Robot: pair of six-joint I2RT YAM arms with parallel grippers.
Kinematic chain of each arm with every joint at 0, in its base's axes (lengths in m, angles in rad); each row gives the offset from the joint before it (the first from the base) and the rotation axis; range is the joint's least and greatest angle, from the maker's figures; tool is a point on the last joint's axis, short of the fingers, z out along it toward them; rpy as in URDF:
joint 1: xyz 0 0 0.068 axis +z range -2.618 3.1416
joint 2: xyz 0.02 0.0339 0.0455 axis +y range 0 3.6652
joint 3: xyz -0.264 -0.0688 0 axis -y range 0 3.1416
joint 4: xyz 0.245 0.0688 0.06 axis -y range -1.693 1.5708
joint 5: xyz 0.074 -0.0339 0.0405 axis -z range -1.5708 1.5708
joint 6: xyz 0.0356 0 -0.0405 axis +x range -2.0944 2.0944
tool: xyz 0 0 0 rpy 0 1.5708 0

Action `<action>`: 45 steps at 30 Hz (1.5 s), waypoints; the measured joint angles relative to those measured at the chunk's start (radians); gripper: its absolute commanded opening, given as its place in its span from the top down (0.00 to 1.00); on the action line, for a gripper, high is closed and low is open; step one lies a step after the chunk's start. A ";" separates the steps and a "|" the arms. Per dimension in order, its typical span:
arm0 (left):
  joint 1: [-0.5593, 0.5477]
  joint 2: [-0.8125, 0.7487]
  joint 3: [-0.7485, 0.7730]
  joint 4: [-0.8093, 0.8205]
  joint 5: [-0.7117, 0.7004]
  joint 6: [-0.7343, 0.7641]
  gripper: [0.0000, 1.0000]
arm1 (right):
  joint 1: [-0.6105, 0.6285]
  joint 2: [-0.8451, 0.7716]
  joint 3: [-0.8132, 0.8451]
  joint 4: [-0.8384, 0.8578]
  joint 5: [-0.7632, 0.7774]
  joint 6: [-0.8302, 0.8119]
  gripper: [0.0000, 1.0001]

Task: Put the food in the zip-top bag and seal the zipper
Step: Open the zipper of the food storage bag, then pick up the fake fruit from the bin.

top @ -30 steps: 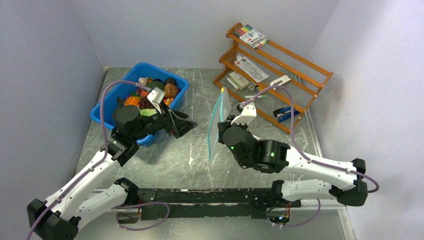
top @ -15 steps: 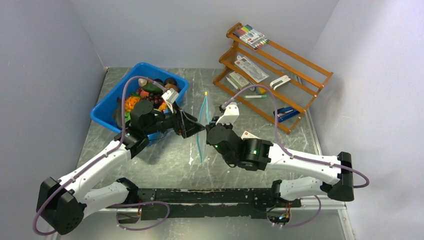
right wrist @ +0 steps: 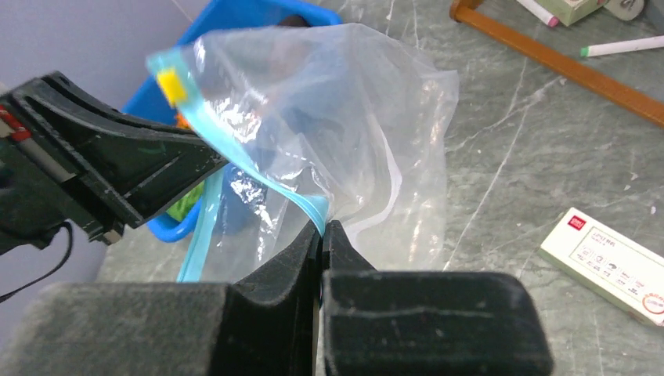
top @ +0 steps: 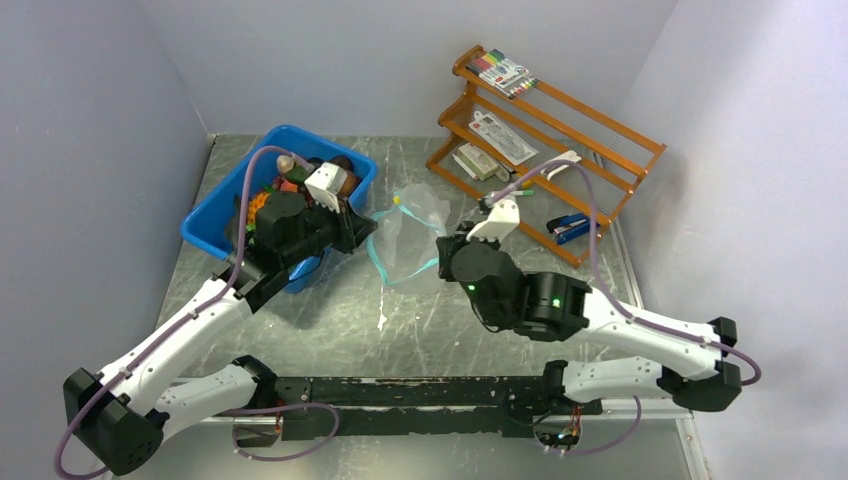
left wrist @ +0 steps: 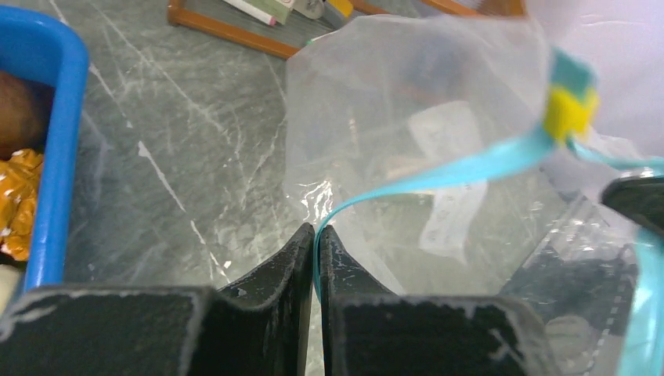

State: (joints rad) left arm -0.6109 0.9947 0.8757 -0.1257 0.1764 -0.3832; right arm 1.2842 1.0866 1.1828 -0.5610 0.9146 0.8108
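Observation:
The clear zip-top bag hangs between my two grippers above the table, its mouth spread open. Its teal zipper carries a yellow tip. My left gripper is shut on one teal edge strip of the mouth. The right gripper is shut on the opposite strip of the zipper. The food, small toy fruits and vegetables, lies in the blue bin just behind my left gripper. I see no food inside the bag.
An orange wooden rack at the back right holds markers and white stationery packs. A blue item lies at its foot. A white pack rests on the table near my right arm. The bin's wall is left of the bag.
My left gripper reached the bag and shut on its teal edge. The bag, earlier hanging flat from the right gripper, is now pulled open. The right arm rose a little.

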 measured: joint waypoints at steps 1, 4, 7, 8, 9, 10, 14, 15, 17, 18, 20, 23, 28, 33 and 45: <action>0.000 -0.003 0.005 -0.006 -0.016 0.003 0.93 | 0.000 -0.020 -0.006 0.002 0.000 -0.004 1.00; -0.001 0.000 0.006 -0.035 -0.043 -0.004 0.93 | 0.000 -0.079 -0.070 0.039 -0.020 -0.010 1.00; -0.002 0.007 -0.008 -0.052 -0.059 -0.031 0.89 | 0.000 -0.075 -0.115 0.040 -0.045 0.000 1.00; -0.002 0.008 -0.018 -0.053 -0.058 -0.042 0.84 | 0.000 -0.072 -0.126 0.041 -0.052 0.001 1.00; -0.002 0.007 -0.028 -0.053 -0.053 -0.052 0.78 | 0.000 -0.069 -0.140 0.045 -0.063 0.002 1.00; -0.002 0.006 -0.039 -0.050 -0.043 -0.062 0.73 | 0.000 -0.066 -0.151 0.048 -0.074 0.002 1.00; -0.002 -0.012 -0.083 -0.019 0.015 -0.103 0.53 | 0.000 -0.037 -0.153 0.055 -0.097 0.005 1.00; -0.002 -0.019 -0.085 -0.014 0.025 -0.108 0.49 | 0.000 -0.024 -0.147 0.053 -0.098 0.008 1.00; -0.002 -0.039 -0.086 0.000 0.044 -0.115 0.41 | 0.000 0.002 -0.132 0.048 -0.101 0.008 1.00; -0.002 -0.051 -0.085 0.006 0.050 -0.115 0.39 | 0.000 0.011 -0.126 0.045 -0.101 0.008 1.00; -0.002 -0.074 -0.076 0.003 0.053 -0.111 0.35 | 0.000 0.017 -0.121 0.038 -0.100 0.010 1.00; -0.002 -0.092 -0.042 -0.022 0.036 -0.090 0.31 | 0.000 0.009 -0.121 0.036 -0.100 0.015 1.00; -0.002 -0.112 0.001 -0.101 -0.080 -0.053 0.24 | 0.000 -0.015 -0.122 0.039 -0.096 0.016 1.00; -0.002 -0.097 0.049 -0.192 -0.260 -0.063 0.21 | 0.000 -0.013 -0.122 0.038 -0.094 0.014 1.00; 0.185 0.039 0.100 -0.206 -0.451 -0.378 0.24 | 0.000 -0.020 -0.124 0.063 -0.099 -0.014 1.00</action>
State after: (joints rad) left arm -0.4255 1.0340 0.9752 -0.3317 -0.2745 -0.7612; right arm 1.2842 1.0668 1.0588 -0.4976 0.8154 0.7963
